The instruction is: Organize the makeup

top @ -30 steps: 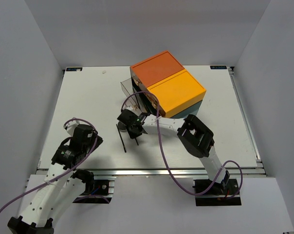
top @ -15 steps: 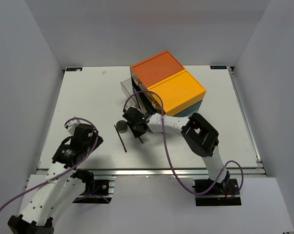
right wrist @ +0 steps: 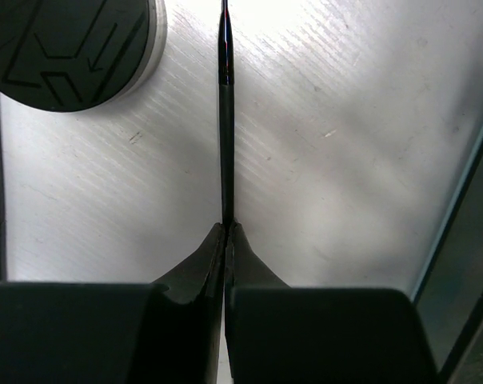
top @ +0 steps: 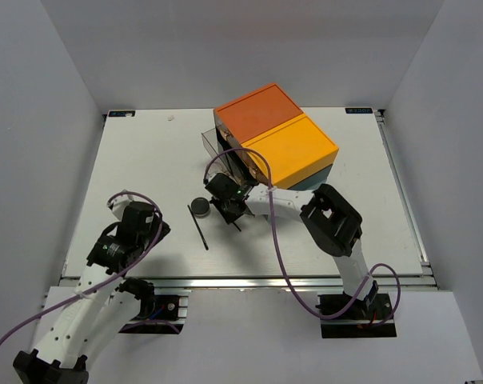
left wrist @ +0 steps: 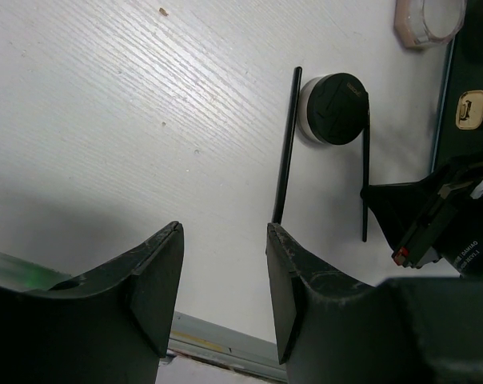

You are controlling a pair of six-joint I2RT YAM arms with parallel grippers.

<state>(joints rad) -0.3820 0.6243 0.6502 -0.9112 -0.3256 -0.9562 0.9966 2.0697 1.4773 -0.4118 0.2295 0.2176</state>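
- The right gripper [top: 228, 210] is shifting away from the round black compact [top: 200, 207] toward the large orange, yellow and teal drawer box [top: 277, 140]. A second ago it was covering the compact, which is now lying in plain sight on the white table [top: 145, 160].
- One thin black stick [right wrist: 225, 120] is travelling with the right gripper. In the right wrist view the two fingers are pressing together partway along it with no gap showing, and the stick is running straight out ahead.
- I cannot tell whether the far tip is clear of the table.
- My reading: the stick is on its way to the box's clear front drawer [top: 211, 144], so one item is being stowed and most of the makeup is still waiting.
- The second thin black stick [top: 197, 228] is lying where it was, just left of the compact and touching nothing I can see.
- The left gripper [left wrist: 224, 232] is not moving, hanging well apart from the work with its jaws half open and nothing between them.
- A round pinkish jar [left wrist: 429, 20] is sitting beyond the compact, near the box.
- Materials: the sticks are slim, rigid and glossy, and the held one is tapering to a point, so they are likely to roll or pivot in a pinch.
- The compact is a low disc with a matte black lid over a pale rim.
- The table top is showing a fine brushed grain.
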